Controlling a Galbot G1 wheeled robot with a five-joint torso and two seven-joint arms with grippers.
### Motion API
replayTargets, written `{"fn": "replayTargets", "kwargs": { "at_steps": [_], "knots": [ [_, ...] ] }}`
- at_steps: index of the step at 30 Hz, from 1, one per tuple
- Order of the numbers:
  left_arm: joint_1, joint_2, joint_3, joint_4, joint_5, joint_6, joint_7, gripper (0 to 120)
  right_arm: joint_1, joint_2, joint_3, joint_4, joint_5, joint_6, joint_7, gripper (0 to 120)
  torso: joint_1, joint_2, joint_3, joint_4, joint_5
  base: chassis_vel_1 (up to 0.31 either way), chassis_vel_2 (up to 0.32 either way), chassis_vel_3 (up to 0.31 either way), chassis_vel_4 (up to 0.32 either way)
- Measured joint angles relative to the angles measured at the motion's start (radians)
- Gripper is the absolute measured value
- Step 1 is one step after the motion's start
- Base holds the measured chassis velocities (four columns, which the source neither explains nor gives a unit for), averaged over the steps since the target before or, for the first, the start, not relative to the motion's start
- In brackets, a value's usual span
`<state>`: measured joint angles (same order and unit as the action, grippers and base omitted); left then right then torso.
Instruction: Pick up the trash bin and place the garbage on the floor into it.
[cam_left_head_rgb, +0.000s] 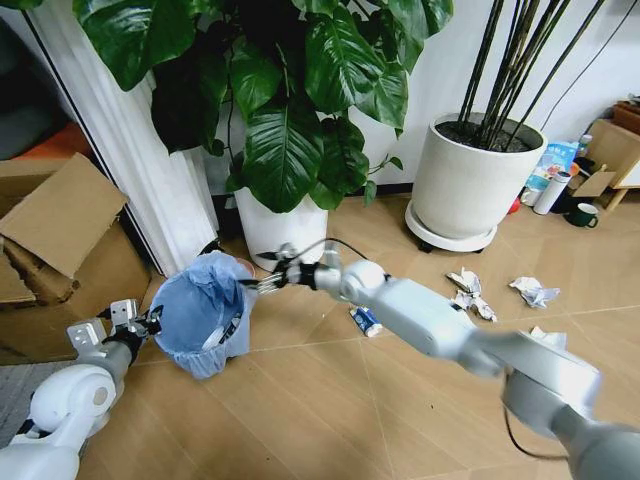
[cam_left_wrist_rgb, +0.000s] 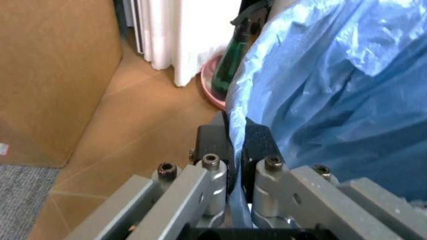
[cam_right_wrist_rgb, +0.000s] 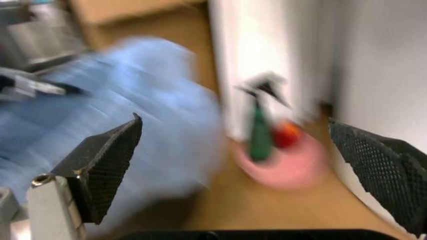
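wood-look tile floor (cam_left_head_rgb: 330, 400) under your rig; trash bin (cam_left_head_rgb: 205, 315) sits low by the white plant pot (cam_left_head_rgb: 280, 225), your left gripper (cam_left_wrist_rgb: 236, 145) clamped on its blue-bagged rim; right gripper (cam_left_head_rgb: 262, 283) spread wide at the far rim; paper wads (cam_left_head_rgb: 470, 290) and small bottle (cam_left_head_rgb: 365, 320) lie well right

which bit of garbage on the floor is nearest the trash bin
The small blue-white bottle, lying on the floor just right of the trash bin. The crumpled paper wads lie farther off, toward the white plant pot.
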<state>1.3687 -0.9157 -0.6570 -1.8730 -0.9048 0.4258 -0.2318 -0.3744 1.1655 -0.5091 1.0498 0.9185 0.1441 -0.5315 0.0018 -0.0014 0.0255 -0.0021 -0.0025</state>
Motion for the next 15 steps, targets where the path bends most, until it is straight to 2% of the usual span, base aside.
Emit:
{"fn": "replayTargets", "kwargs": {
  "at_steps": [1, 4, 6, 8, 10, 11, 12, 14, 15],
  "knots": [
    [0.0, 0.0, 0.0, 0.0, 0.0, 0.0, 0.0, 0, 0.0, 0.0, 0.0, 0.0, 0.0, 0.0, 0.0, 100, 0.0, 0.0, 0.0, 0.0, 0.0, 0.0, 0.0, 0.0, 0.0],
    [0.005, -0.002, -0.009, -0.007, 0.0, -0.001, -0.008, 0, -0.136, -0.114, 0.145, 0.054, -0.015, 0.008, 0.053, 100, 0.0, 0.0, 0.0, -0.001, 0.0002, 0.0, 0.0, 0.0, 0.0],
    [0.005, -0.002, -0.009, -0.008, 0.0, -0.001, -0.008, 0, -0.156, -0.129, 0.169, 0.066, -0.015, 0.008, 0.061, 100, 0.0, 0.0, 0.0, -0.0009, 0.0002, 0.0, 0.0, 0.0, 0.0],
    [0.008, -0.001, -0.009, -0.009, -0.001, -0.001, -0.01, 0, -0.271, -0.184, 0.309, 0.134, -0.019, 0.008, 0.093, 100, 0.0, 0.0, 0.0, -0.0005, -0.0004, 0.0, 0.0, 0.0, 0.0],
    [0.015, -0.002, -0.013, -0.012, -0.001, -0.002, -0.01, 0, -0.378, -0.206, 0.432, 0.191, -0.027, 0.007, 0.115, 100, 0.0, 0.0, 0.0, 0.0001, 0.0, 0.0, 0.0, 0.0, 0.0],
    [0.015, -0.002, -0.013, -0.012, -0.001, -0.002, -0.01, 0, -0.378, -0.206, 0.432, 0.191, -0.027, 0.007, 0.115, 100, 0.0, 0.0, 0.0, 0.0001, 0.0, 0.0, 0.0, 0.0, 0.0],
    [0.024, -0.004, -0.019, -0.016, -0.001, -0.004, -0.009, 0, -0.479, -0.214, 0.535, 0.234, -0.044, 0.006, 0.126, 100, 0.0, 0.0, 0.0, 0.0, -0.0004, 0.0, 0.0, 0.0, 0.0],
    [0.034, -0.007, -0.025, -0.019, 0.001, -0.006, -0.008, 0, -0.599, -0.214, 0.665, 0.278, -0.076, 0.004, 0.128, 100, 0.0, 0.0, 0.0, -0.0002, 0.0009, 0.0, 0.0, 0.0, 0.0],
    [0.034, -0.007, -0.025, -0.019, 0.001, -0.006, -0.008, 0, -0.599, -0.214, 0.665, 0.278, -0.076, 0.004, 0.128, 100, 0.0, 0.0, 0.0, -0.0002, 0.0009, 0.0, 0.0, 0.0, 0.0]
  ]
}}
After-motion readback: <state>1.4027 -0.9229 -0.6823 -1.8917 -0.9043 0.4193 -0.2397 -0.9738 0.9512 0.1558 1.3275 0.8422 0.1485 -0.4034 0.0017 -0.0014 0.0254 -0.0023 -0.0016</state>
